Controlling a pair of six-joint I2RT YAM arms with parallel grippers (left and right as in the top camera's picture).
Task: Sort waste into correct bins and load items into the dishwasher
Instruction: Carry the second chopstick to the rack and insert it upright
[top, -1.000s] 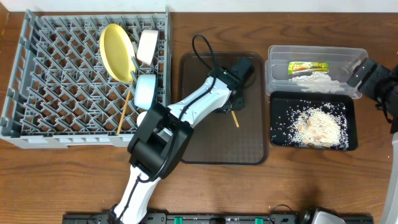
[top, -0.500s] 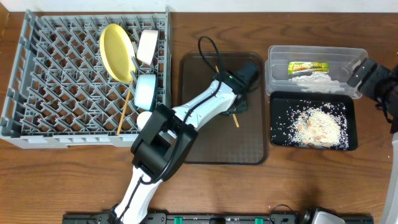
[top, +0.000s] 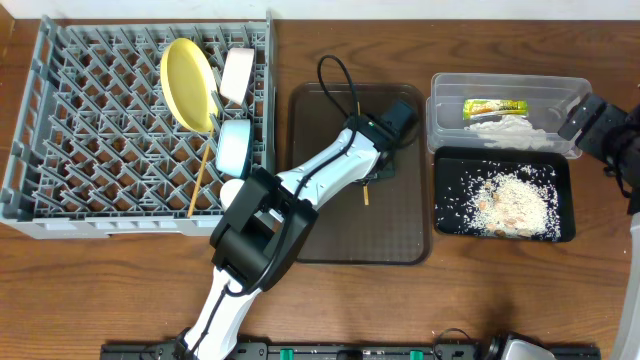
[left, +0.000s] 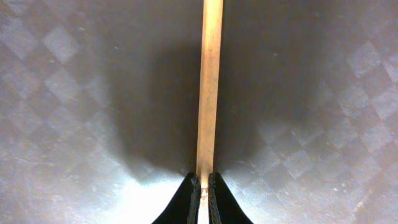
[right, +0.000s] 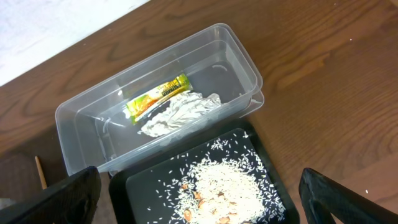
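Overhead straight down; left wrist close; right wrist shares tub (right: 74, 140).

No writing can be read; the print on the green-and-yellow snack wrapper (right: 157, 96) is too small

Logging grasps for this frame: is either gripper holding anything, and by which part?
The left gripper pinches a wooden chopstick partway along its length; the right gripper is open, holding nothing.

We see a matt wooden chopstick (left: 209, 87) and a tray (left: 68, 93) with a diamond-embossed, faintly shiny surface. The tub (right: 245, 59) is clear glossy plastic.
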